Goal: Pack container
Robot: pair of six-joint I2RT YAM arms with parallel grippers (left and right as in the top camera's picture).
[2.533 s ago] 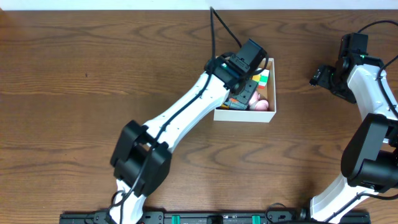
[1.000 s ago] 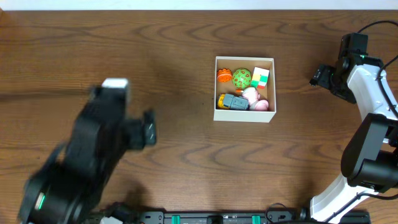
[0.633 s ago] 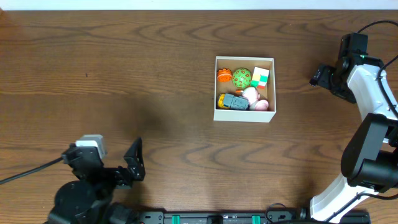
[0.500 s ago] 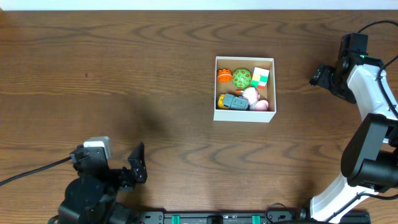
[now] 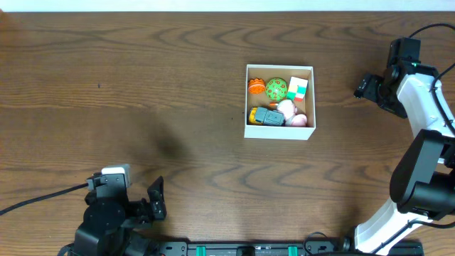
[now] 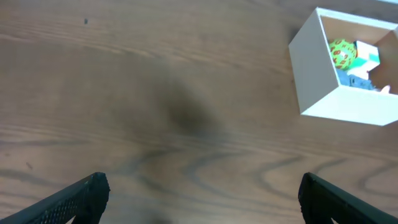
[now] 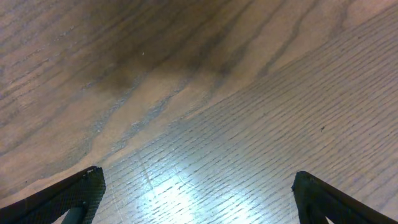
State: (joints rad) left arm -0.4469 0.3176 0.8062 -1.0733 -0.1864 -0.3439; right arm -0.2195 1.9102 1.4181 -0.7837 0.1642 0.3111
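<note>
left end effector [image 6: 200, 193], jaws apart and empty, hangs raised at 7 o'clock, leaving the load unobstructed. the container [image 5: 279, 132] sits on the worktop [image 5: 142, 85] toward 2 o'clock, toys [image 5: 279, 99] inside; packing looks complete. right end effector [image 7: 198, 186], jaws apart, hovers empty at its 3 o'clock.

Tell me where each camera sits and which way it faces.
Overhead: above the table, looking straight down; container, left arm and right arm show.
Left wrist: raised, facing over the wood toward the container; open left fingers at bottom corners.
Right wrist: close to bare wood; open right fingers at bottom corners.
Shared: overhead and left wrist both show the container.
</note>
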